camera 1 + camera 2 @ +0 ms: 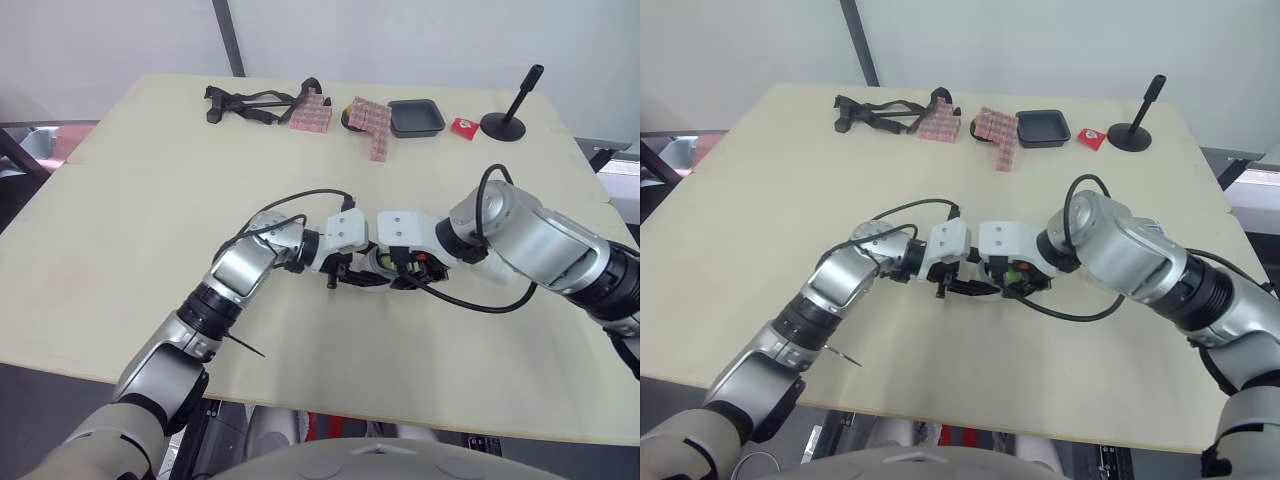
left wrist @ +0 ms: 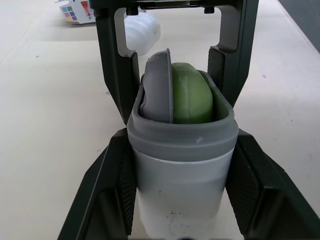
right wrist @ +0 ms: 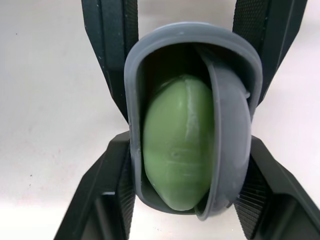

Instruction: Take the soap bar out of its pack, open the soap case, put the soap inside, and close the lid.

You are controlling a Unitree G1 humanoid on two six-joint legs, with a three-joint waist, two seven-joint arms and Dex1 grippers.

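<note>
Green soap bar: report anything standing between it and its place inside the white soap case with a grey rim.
Nothing visible blocks it. The green soap bar already sits inside the white soap case with a grey rim. The grey lid stands edge-on in the opening beside the soap, not yet closed over it.

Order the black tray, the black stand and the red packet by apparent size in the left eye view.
1. Tray: broadest.
2. Stand: taller but thin, so nearly a tie with the first.
3. Red packet: clearly smallest.
All lie similarly far away.
</note>
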